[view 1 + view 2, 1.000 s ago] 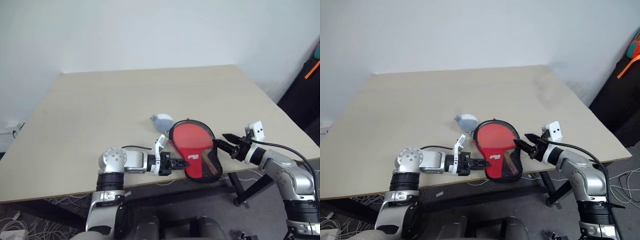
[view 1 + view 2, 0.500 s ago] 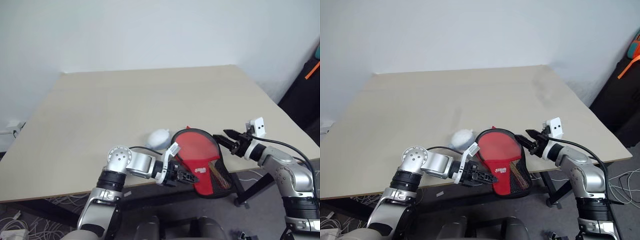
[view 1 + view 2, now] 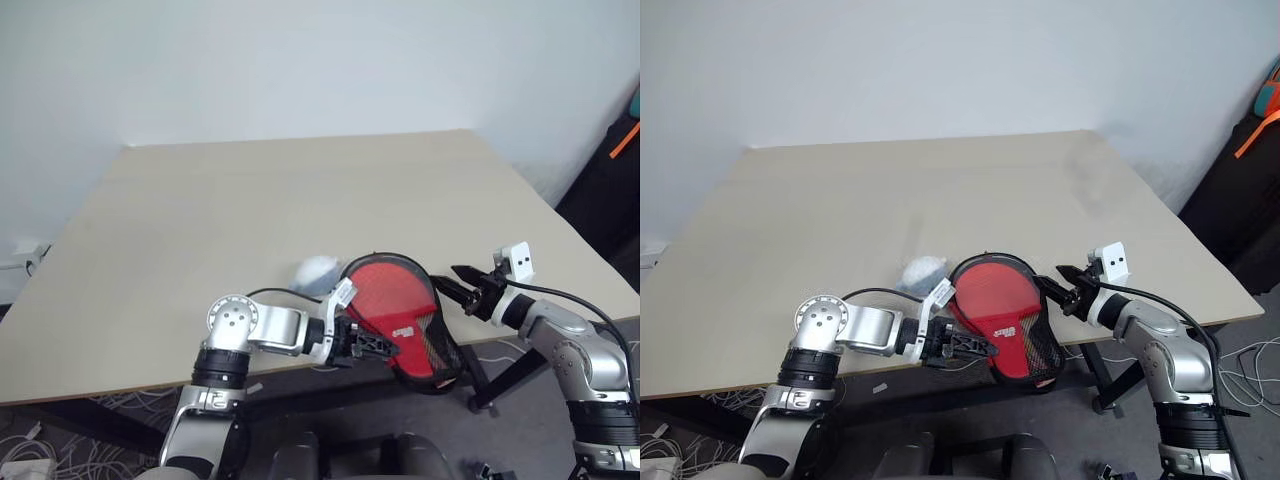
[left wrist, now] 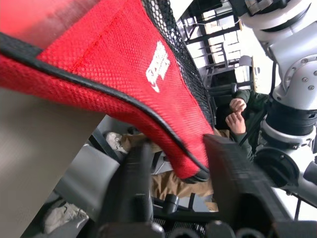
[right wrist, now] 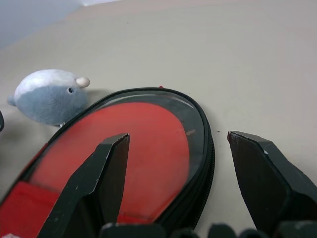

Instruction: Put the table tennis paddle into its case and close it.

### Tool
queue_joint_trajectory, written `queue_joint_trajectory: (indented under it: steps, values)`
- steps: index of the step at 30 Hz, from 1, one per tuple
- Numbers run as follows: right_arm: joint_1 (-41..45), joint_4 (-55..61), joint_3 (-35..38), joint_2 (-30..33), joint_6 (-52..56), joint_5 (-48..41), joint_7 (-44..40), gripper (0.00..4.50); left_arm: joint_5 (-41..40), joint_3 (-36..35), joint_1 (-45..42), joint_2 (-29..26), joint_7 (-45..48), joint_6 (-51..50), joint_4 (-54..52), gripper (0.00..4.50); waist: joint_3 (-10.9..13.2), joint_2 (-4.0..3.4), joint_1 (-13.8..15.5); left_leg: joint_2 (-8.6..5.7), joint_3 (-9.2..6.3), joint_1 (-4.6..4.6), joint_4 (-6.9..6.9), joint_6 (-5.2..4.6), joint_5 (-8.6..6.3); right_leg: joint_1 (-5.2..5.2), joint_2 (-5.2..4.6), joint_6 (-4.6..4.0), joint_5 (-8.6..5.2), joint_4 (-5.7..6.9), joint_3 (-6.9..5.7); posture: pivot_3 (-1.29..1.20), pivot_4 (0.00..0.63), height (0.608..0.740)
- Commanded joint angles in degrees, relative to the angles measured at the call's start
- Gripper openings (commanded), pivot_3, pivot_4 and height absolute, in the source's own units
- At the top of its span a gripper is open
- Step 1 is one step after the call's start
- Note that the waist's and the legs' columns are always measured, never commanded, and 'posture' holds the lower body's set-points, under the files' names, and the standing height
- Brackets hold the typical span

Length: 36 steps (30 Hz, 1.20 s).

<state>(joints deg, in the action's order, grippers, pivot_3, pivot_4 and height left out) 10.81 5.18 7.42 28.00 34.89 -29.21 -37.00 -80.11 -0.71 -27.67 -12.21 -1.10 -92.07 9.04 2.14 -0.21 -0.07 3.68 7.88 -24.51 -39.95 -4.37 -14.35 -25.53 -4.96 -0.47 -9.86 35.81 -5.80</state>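
Looking along my left tool (image 4: 183, 168), apart around one case (image 3: 405, 315) neck; right tool (image 5: 176, 168) apart, one plush toy (image 5: 47, 94).

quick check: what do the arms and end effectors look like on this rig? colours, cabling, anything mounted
Both arms are silver-grey metal with black joint bands and round shoulder caps. A thin black cable loops along each forearm. The left end effector and right end effector each have two black, tapered fingers with ridged inner faces. A small white camera block sits on the right wrist; a similar white piece on the left.
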Motion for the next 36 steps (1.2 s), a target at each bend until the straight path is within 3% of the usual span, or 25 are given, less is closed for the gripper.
queue_joint_trajectory:
  steps: [1, 7, 13, 16, 20, 23, 26, 30, 36]
  values:
    - [2.2, 1.3, 1.4, 0.7, -0.6, -0.6, -0.5, 3.44, -2.6, -0.1, -1.7, -2.4, 2.1, -0.4, 0.4, 2.46, 0.0, 0.0, 0.0, 0.0, 0.0, 0.0, 0.0, 0.0, 0.0, 0.0, 0.0, 0.0, 0.0, 0.0, 0.01, 0.0, 0.0, 0.724]
    - [4.1, 1.2, 0.8, -0.5, -1.1, -0.8, -0.4, 3.44, -7.3, 2.0, -1.5, -13.9, 12.4, -0.4, -7.6, 2.46, 0.0, -0.01, -0.2, 0.02, 0.02, 0.0, 0.04, 0.03, 0.0, -0.05, 0.0, 0.0, 0.0, 0.0, 0.02, 0.0, 0.0, 0.724]
    - [6.4, 3.4, -2.4, -2.7, 1.2, -1.8, -1.2, 3.44, -1.5, -0.5, -2.8, -22.4, 24.5, 2.9, -13.0, 2.46, 0.0, -0.04, -0.1, 0.03, 0.13, 0.01, 0.11, 0.17, 0.06, -0.1, -0.01, -0.01, 0.0, 0.0, 0.06, 0.0, 0.0, 0.724]
    - [6.9, 3.9, -6.4, -3.9, 2.3, -0.8, -1.8, 3.44, 6.9, 0.9, -5.4, -25.3, 30.6, 10.4, -13.2, 2.46, 0.0, -0.04, -0.1, 0.05, 0.16, 0.0, 0.16, 0.31, 0.14, -0.15, -0.01, -0.01, 0.0, 0.0, 0.06, 0.0, 0.0, 0.724]
    - [7.9, 1.0, -12.6, -6.4, 1.8, 3.3, -0.5, 3.44, 22.2, 3.9, -8.9, -25.0, 35.2, 26.3, -10.2, 2.46, 0.0, -0.04, -0.1, 0.03, 0.29, 0.02, 0.25, 0.36, 0.16, -0.18, -0.01, -0.02, 0.0, -0.02, 0.13, 0.0, 0.0, 0.724]
    - [8.1, -1.4, -15.0, -7.8, 0.8, 5.5, -0.1, 3.44, 29.3, 6.3, -11.1, -24.5, 38.4, 31.6, -6.9, 2.46, 0.0, -0.03, -0.1, 0.03, 0.44, -0.02, 0.31, 0.45, 0.22, -0.28, -0.02, -0.02, 0.01, -0.02, 0.23, 0.0, 0.0, 0.724]
    - [8.2, -3.1, -16.2, -8.7, -0.9, 6.8, -0.8, 2.82, 34.2, 8.1, -13.4, -23.9, 42.1, 34.2, -2.4, 2.48, 0.0, -0.03, -0.2, 0.05, 0.76, -0.05, 0.32, 0.46, 0.23, -0.39, 0.0, -0.01, 0.01, 0.0, 0.34, 0.0, 0.0, 0.724]
    - [9.8, -7.2, -16.4, -10.8, -2.9, 8.8, 0.0, 1.43, 41.5, 10.2, -15.8, -21.7, 44.2, 38.3, 5.2, 2.48, 0.0, -0.03, -0.2, 0.06, 0.85, -0.06, 0.32, 0.54, 0.28, -0.4, 0.03, -0.02, 0.02, 0.03, 0.33, 0.0, 0.0, 0.724]
    - [11.6, -11.4, -16.9, -12.1, -4.0, 11.7, 0.9, 1.43, 51.0, 13.7, -15.3, -19.5, 48.0, 46.0, 9.4, 2.48, 0.0, -0.02, -0.3, 0.08, 0.85, -0.11, 0.37, 0.54, 0.28, -0.49, 0.03, -0.02, 0.03, 0.03, 0.35, 0.0, 0.0, 0.724]
